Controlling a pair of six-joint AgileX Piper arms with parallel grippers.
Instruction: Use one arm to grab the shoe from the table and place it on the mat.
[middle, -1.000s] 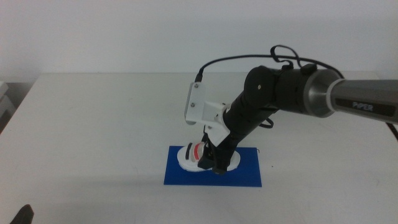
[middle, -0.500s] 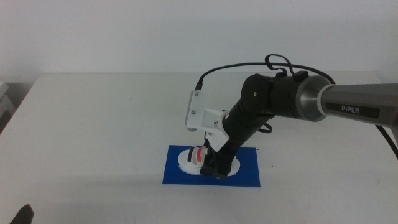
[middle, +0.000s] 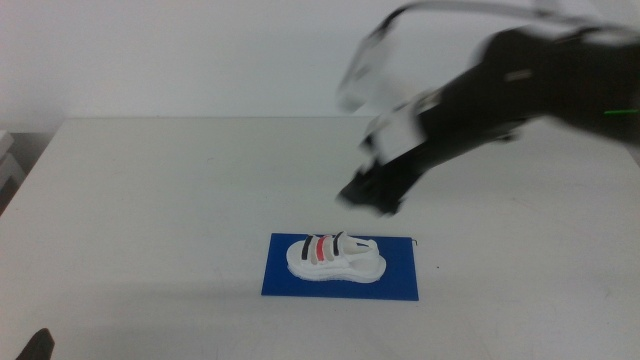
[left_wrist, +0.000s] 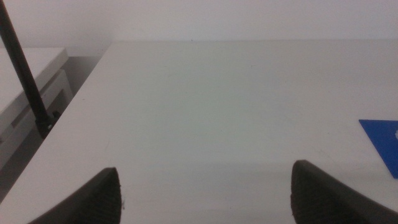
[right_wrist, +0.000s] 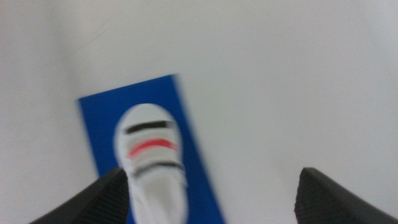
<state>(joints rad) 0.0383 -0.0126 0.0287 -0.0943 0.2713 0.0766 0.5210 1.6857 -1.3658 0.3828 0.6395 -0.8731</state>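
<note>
The white shoe (middle: 333, 258) with black and red stripes lies on its sole on the dark-blue mat (middle: 400, 282), near the table's (middle: 150, 200) front middle. My right gripper (middle: 368, 193) hangs blurred in the air above and a little to the right of the shoe, apart from it. In the right wrist view that gripper (right_wrist: 217, 199) is open and empty, with the shoe (right_wrist: 151, 163) and mat (right_wrist: 99, 118) below it. My left gripper (left_wrist: 205, 202) waits open at the front left, showing only as a dark tip (middle: 36, 346) in the middle view.
Bare white tabletop lies all around the mat. A corner of the mat (left_wrist: 382, 140) shows in the left wrist view. A black pole (left_wrist: 25, 74) and a white cabinet (left_wrist: 28, 93) stand beyond the table's left edge.
The right gripper has let go of the shoe and risen up and to the right, away from it. The shoe stays on the mat. The left arm has not moved.
</note>
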